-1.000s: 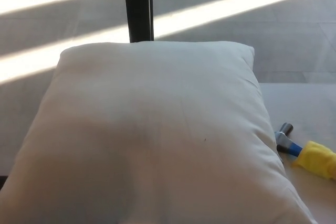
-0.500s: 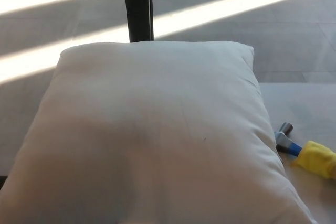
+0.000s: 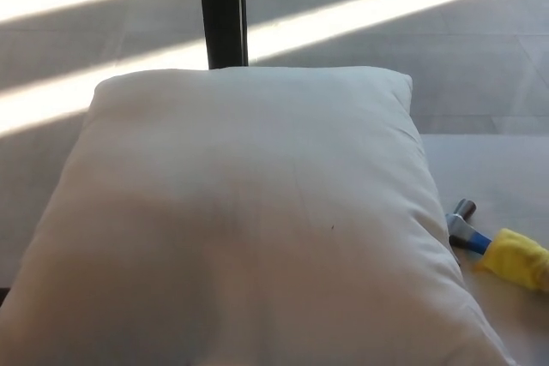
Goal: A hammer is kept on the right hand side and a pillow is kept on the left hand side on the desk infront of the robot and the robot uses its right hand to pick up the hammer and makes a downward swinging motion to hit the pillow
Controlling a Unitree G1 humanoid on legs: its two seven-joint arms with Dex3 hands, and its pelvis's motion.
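Hammer with a metal head, blue neck and yellow grip [image 3: 497,248] lies untouched on the pale table [image 3: 506,177], just beside the big white pillow's [image 3: 249,220] right edge. Neither hand shows, so their state is unknown. Reaching it calls for wrapping the yellow grip squarely.

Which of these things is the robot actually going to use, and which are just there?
For the job:
- pillow, white, filling most of the view
- hammer, blue and yellow with a metal head, lying on the desk just right of the pillow, untouched

Just there:
- dark post behind the pillow
- floor with stripes of sunlight

Neither robot hand is in view.
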